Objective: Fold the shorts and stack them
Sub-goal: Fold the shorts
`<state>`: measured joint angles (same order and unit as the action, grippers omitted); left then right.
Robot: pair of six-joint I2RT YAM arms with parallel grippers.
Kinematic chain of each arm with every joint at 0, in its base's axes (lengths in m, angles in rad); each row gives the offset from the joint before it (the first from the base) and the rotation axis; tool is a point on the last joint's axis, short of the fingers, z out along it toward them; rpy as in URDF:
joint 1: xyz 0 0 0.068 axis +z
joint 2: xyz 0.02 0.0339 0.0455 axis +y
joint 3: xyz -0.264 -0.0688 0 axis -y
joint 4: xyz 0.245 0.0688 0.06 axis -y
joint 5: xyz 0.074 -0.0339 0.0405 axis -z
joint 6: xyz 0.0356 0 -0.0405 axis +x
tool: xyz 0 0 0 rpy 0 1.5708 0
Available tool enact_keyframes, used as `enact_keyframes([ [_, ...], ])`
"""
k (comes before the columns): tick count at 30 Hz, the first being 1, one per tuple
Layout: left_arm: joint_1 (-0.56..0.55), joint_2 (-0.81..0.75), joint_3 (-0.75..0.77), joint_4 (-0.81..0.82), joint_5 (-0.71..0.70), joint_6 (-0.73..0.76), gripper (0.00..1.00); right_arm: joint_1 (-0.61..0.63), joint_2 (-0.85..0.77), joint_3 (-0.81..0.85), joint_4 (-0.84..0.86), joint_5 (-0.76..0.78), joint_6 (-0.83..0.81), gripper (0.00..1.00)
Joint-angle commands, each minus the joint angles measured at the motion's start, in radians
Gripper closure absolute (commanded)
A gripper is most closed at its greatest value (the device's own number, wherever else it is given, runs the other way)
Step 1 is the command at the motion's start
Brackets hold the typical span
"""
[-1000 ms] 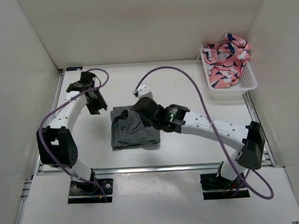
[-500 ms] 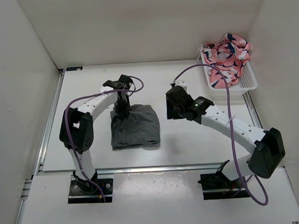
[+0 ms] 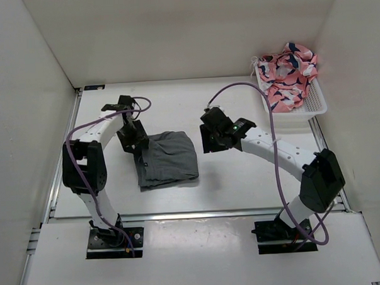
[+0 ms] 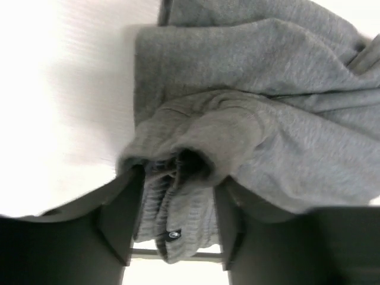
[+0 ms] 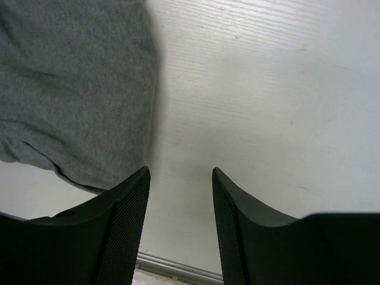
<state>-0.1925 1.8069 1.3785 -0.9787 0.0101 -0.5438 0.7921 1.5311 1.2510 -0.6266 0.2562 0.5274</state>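
Observation:
The grey shorts [image 3: 168,159] lie folded in a compact rectangle left of the table's middle. My left gripper [image 3: 138,145] is at their left edge. In the left wrist view its fingers [image 4: 122,219] stand apart, with the ribbed waistband [image 4: 178,231] bunched loosely between them and the rest of the shorts [image 4: 267,119] beyond. My right gripper [image 3: 209,141] hovers just right of the shorts, not touching them. It is open with nothing between its fingers [image 5: 127,208]; the shorts' edge [image 5: 71,89] shows to the left of it.
A white basket [image 3: 314,105] holding pink patterned cloth [image 3: 288,72] stands at the back right corner. White walls enclose the table on three sides, and a metal rail [image 3: 199,213] runs along the near edge.
My right gripper let go of the shorts and drew back to their right. My left gripper came in to the waistband, closed, shifted the shorts slightly left, then widened its jaws.

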Motion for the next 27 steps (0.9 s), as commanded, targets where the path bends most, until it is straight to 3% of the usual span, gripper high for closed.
enact_keyframes([
  [1,0.031,-0.05,-0.002,0.034,0.111,0.03,0.31,0.007,0.044,0.085,0.016,-0.075,-0.046,0.49],
  [3,0.04,-0.082,-0.002,0.023,0.129,0.03,0.29,0.018,0.064,0.126,0.016,-0.089,-0.056,0.52],
  [5,0.041,-0.119,0.03,-0.001,0.096,0.03,0.3,0.027,0.095,0.168,0.016,-0.103,-0.066,0.65],
  [8,0.005,-0.181,0.083,-0.021,0.044,0.018,0.62,0.038,0.144,0.209,0.005,-0.138,-0.066,0.91],
  [10,-0.007,-0.181,0.108,-0.021,0.044,0.009,0.86,0.05,0.191,0.241,0.005,-0.182,-0.066,0.97],
  [11,-0.007,-0.181,0.108,-0.021,0.034,0.008,0.9,0.062,0.208,0.254,0.005,-0.195,-0.066,0.99],
  [19,0.039,0.037,0.054,0.051,0.024,0.019,0.9,0.071,0.425,0.306,0.079,-0.281,-0.009,1.0],
  [27,0.039,0.176,0.083,0.081,0.024,0.039,0.9,-0.002,0.524,0.251,0.068,-0.187,0.177,1.0],
])
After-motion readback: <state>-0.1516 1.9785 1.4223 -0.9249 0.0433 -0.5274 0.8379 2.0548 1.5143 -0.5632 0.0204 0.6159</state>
